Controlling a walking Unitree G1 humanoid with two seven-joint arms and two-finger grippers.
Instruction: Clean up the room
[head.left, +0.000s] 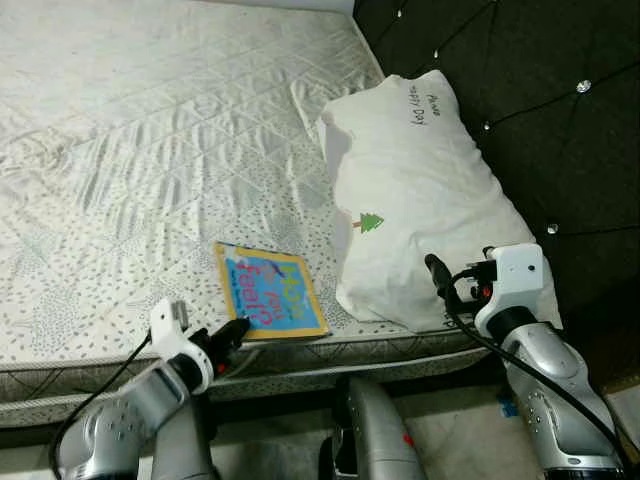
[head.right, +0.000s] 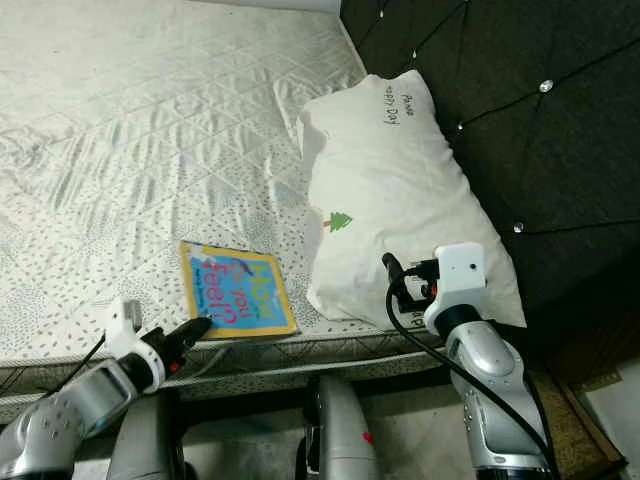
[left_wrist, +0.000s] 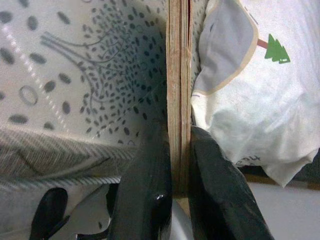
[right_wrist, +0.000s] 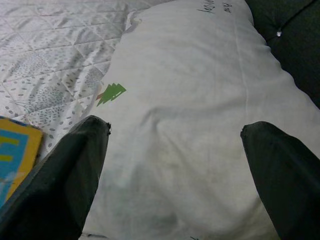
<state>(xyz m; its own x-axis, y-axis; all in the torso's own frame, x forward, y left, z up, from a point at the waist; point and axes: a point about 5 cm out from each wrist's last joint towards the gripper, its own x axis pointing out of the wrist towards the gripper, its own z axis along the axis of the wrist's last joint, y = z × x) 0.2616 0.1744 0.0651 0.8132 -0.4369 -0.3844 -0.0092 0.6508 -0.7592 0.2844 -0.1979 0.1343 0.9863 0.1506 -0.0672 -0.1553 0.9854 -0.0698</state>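
Picture book (head.left: 268, 291), yellow-bordered with a blue cover, held up off the bed (head.left: 150, 150) near its 6 o'clock edge, just beside the white pillow (head.left: 420, 200) at its 3 o'clock. Left hand (left_wrist: 179, 165) clamped narrow on the book's near edge. Right hand (right_wrist: 175, 150) spread wide over the pillow's near end.

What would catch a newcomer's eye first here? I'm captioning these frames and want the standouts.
The bright blue and yellow book stands out, held above the mattress edge with the left gripper shut on its near edge. Beside it lies a big white pillow with a small green tree print, against the dark tufted headboard. The right gripper hovers open over the pillow.
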